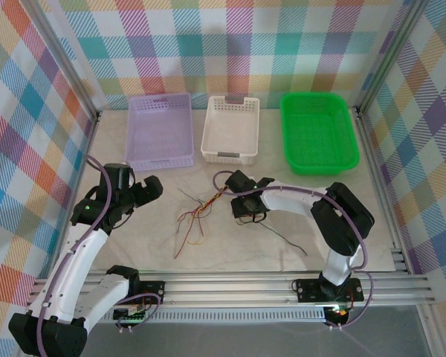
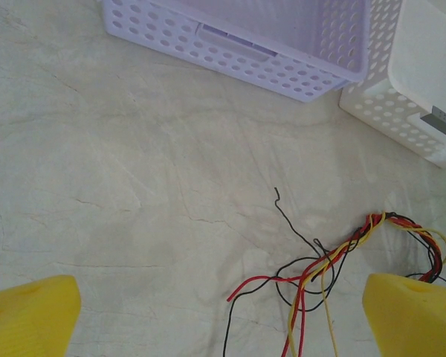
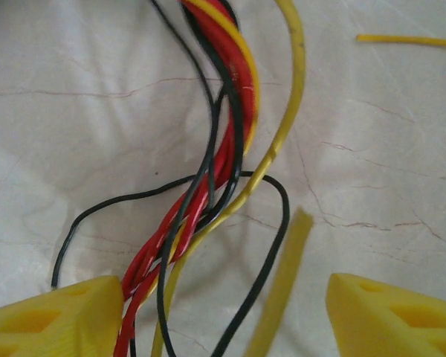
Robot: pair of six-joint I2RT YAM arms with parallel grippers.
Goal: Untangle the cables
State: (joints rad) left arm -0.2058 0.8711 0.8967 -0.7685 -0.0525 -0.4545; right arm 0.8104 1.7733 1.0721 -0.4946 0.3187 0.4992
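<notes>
Straddling cables (image 3: 234, 89), right end effector (image 3: 223, 305) unclenched; left end effector (image 2: 219, 305) spread wide, nearby, empty.

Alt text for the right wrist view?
Thin red, yellow and black cables, twisted together, lie on a pale marbled table and run down between the open yellow fingers of the right gripper, nearest the one at picture left.

Overhead view from behind, right wrist camera closest, all three sharing cables (image 1: 206, 204)
</notes>
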